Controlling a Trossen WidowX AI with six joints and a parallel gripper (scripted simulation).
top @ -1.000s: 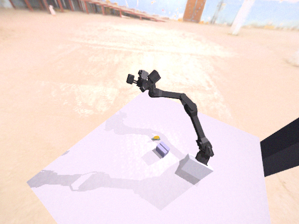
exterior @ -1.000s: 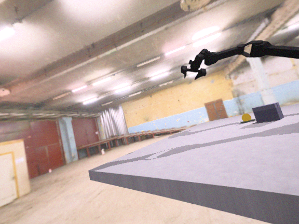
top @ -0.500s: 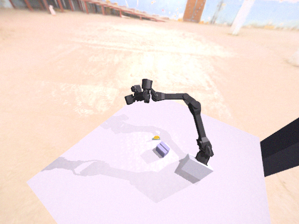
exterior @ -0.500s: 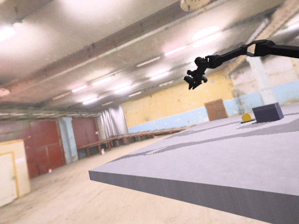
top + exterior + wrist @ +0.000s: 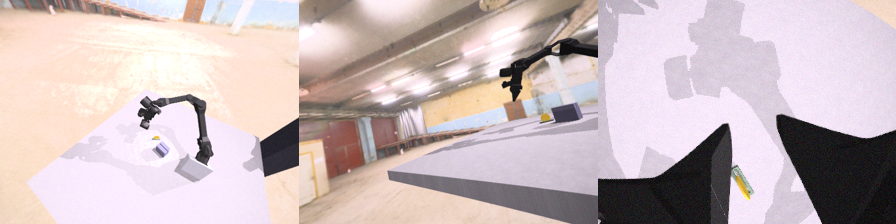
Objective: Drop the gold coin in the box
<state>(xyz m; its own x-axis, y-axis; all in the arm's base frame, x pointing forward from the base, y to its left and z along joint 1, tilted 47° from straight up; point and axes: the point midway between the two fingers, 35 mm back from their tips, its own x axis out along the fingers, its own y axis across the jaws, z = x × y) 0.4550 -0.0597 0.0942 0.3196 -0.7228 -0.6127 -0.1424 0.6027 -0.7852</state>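
The gold coin [image 5: 156,137] [image 5: 545,117] [image 5: 743,188] stands on edge in the shallow green holder [image 5: 156,139] [image 5: 746,181]. The closed box [image 5: 161,151] [image 5: 566,113] looks bluish grey, with a slot line across its lid in the top view. It stands close beside the holder and is not in the wrist view. My gripper [image 5: 145,126] [image 5: 514,100] [image 5: 753,125] is partly open and empty, pointing down high above the table and off to the side of the coin. In the wrist view the coin shows far below, near the left finger's inner edge.
The pale table [image 5: 104,197] [image 5: 480,166] carries the arm's grey base block [image 5: 194,168]. The arm arches up over the table from that block. A dark post [image 5: 283,150] stands at the table's right edge in the top view. Arm shadows fall across the table.
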